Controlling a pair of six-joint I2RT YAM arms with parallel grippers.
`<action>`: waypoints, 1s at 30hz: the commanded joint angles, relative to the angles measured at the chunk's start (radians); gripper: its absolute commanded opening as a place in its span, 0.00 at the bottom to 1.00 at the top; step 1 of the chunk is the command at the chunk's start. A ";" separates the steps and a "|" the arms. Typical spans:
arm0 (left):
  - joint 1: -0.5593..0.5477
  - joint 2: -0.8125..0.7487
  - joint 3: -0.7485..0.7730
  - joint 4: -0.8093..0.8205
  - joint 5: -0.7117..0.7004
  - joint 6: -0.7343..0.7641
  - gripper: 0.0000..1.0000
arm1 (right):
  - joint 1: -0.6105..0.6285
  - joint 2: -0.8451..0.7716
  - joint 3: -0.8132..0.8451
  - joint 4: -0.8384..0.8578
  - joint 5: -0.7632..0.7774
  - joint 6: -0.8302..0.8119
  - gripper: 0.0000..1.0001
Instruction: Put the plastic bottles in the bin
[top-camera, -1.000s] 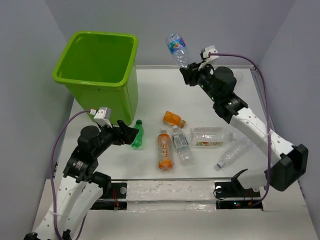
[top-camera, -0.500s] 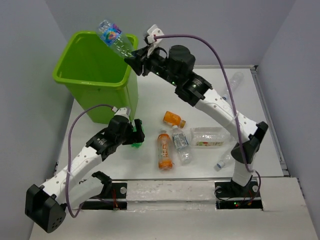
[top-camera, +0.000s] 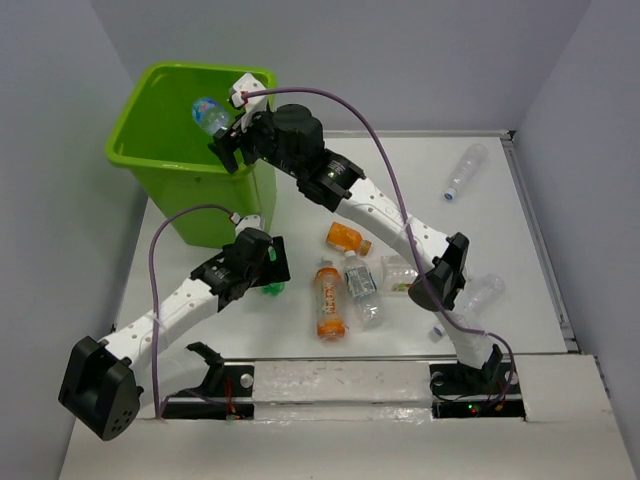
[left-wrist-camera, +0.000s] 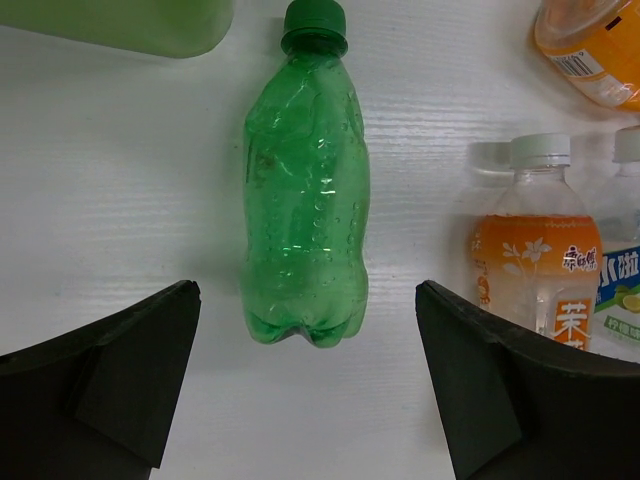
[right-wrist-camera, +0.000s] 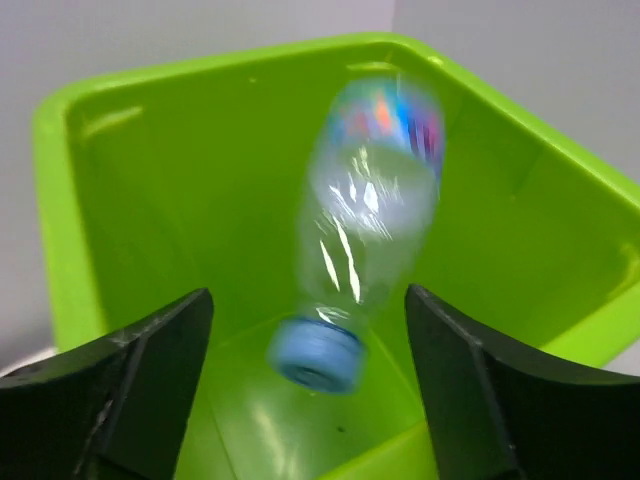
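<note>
The lime-green bin (top-camera: 160, 160) stands at the back left. My right gripper (top-camera: 228, 148) hangs over its near right rim, open. A clear bottle with a blue cap (right-wrist-camera: 360, 250) drops free between the fingers, blurred, inside the bin (right-wrist-camera: 150, 200); the falling bottle (top-camera: 208, 113) also shows from above. On the table below the bin lies a green bottle (left-wrist-camera: 305, 200), cap pointing away. My left gripper (left-wrist-camera: 305, 300) is open, low over the bottle's base and straddling it without touching. From above, the left gripper (top-camera: 272, 266) covers most of the green bottle (top-camera: 271, 288).
Mid-table lie an orange-capped bottle (top-camera: 345, 238), an orange-labelled one (top-camera: 328, 298), a blue-labelled clear one (top-camera: 362, 290) and a clear one (top-camera: 405, 272) partly under the right arm. A bluish bottle (top-camera: 480, 295) and a clear one (top-camera: 462, 170) lie right.
My right arm swung left from the table's back to over the bin and opened, and the clear bottle left its grip. My left gripper came down over the green bottle.
</note>
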 joint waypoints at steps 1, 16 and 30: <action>-0.009 0.048 0.008 0.078 -0.027 -0.018 0.99 | 0.014 -0.119 -0.017 0.069 0.018 -0.008 0.88; -0.028 0.158 -0.001 0.139 -0.039 -0.022 0.98 | 0.014 -1.070 -1.383 0.453 0.010 0.343 0.84; -0.104 0.159 0.002 0.118 -0.041 -0.080 0.39 | 0.107 -1.120 -1.832 0.275 0.154 0.644 0.89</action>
